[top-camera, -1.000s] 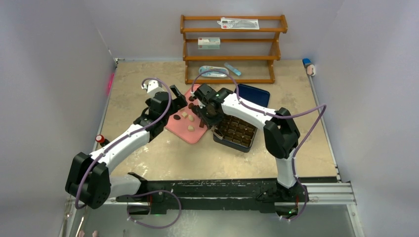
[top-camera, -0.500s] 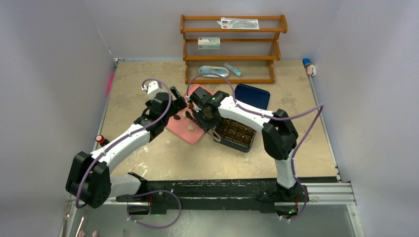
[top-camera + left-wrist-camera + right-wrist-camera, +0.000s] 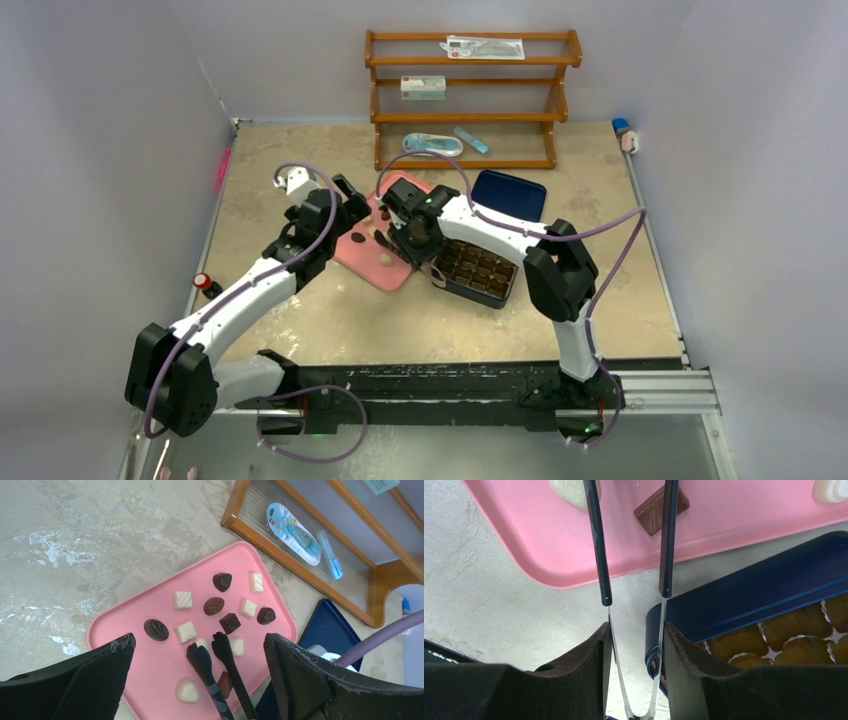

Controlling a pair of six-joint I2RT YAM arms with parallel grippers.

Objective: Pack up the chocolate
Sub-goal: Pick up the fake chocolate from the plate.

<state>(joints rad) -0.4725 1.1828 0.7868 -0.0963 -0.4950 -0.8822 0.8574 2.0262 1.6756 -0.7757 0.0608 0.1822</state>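
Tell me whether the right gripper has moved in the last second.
Yes. The right gripper, holding tongs, shifted slightly left over the pink tray.

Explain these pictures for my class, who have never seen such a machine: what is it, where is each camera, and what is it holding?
Two white-and-black robot arms are bolted to a beige table. One picture looks down from above; the other two come from cameras on each wrist. The left gripper hangs open by a pink plastic tray of small brown and cream chocolates. The right gripper holds black-tipped metal tongs, tips apart over the tray. Beside it sits a dark blue gridded box; a wooden shelf stands behind.
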